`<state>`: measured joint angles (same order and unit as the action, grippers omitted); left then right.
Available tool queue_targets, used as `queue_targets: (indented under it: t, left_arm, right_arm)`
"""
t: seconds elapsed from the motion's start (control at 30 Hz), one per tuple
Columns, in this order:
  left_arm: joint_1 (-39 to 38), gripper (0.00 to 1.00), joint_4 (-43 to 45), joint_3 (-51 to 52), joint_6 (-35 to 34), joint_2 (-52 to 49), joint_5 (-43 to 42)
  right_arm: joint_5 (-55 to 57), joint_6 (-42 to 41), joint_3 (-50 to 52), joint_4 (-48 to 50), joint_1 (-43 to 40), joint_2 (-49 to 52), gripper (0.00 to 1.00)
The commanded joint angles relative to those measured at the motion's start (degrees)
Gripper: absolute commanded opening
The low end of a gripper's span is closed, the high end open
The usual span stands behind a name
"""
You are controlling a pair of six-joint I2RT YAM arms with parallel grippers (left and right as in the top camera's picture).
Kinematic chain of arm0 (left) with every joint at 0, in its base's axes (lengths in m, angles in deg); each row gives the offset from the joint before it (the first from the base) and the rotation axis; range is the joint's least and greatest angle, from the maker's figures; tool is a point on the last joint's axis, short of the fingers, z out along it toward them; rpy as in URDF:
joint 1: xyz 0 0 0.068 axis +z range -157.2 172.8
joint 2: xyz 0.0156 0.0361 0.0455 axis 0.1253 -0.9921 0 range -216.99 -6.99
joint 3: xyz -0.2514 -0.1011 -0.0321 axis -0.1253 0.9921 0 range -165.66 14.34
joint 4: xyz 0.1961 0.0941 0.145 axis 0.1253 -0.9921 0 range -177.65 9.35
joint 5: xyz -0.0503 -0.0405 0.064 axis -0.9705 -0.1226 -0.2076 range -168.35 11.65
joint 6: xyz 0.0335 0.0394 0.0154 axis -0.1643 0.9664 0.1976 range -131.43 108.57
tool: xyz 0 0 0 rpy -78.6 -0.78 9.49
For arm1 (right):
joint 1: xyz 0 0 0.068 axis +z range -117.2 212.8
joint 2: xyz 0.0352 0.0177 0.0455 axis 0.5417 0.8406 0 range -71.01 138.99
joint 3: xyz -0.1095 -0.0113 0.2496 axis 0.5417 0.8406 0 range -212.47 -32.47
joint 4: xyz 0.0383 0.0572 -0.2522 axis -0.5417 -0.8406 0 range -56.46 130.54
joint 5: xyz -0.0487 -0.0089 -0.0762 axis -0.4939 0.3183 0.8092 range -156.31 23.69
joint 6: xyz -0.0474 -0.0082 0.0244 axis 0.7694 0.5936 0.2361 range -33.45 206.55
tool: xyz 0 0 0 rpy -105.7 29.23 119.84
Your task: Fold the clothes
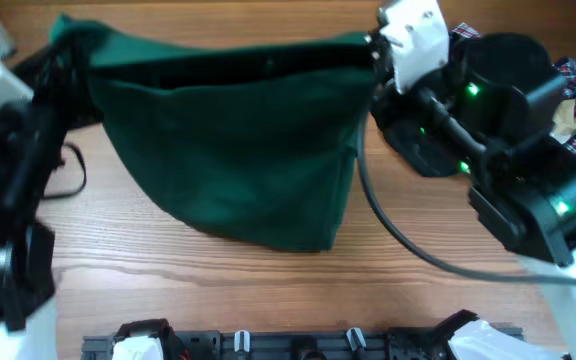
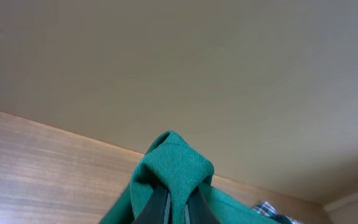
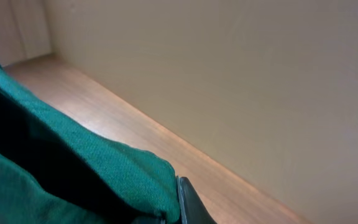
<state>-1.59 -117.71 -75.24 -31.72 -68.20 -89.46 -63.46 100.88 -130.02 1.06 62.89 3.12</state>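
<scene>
Left claw [image 2: 176, 205] and right claw [image 3: 179, 208] each clamped on 1 top corner of the green garment [image 1: 238, 140], stretching its top edge taut, judged ready for folding.

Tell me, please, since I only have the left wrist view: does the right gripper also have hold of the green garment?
Observer: Yes. In the right wrist view an edge of the green garment is bunched at the right gripper, which looks closed on it.
Operator: Thank you. How does the cloth lie between the arms?
Observer: From overhead, its top edge is stretched from the left gripper across to the right one, and the rest sags below like an open pouch.
Operator: Is anything lying near it?
Observer: The right arm's grey cable curves through the air above the wooden table, close beside the garment's right edge.
</scene>
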Motion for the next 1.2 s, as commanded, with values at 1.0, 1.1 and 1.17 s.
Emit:
queue_targets:
  t: [1.0,1.1,1.17]
  left_arm:
    - [-8.6,0.04,-16.0,-0.7,3.4,2.4,7.8]
    - [-8.8,0.04,-19.7,-0.7,3.3,8.9,7.8]
    - [-8.8,0.04,-22.0,-0.7,2.6,12.6,7.8]
  right_arm:
    - [-17.2,-7.1,-1.2,-13.5,-14.7,-5.8,0.04]
    - [-19.8,-8.5,-1.2,-19.4,-14.7,-11.0,0.04]
    - [-21.6,-8.5,-1.2,-22.4,-14.7,-13.9,0.04]
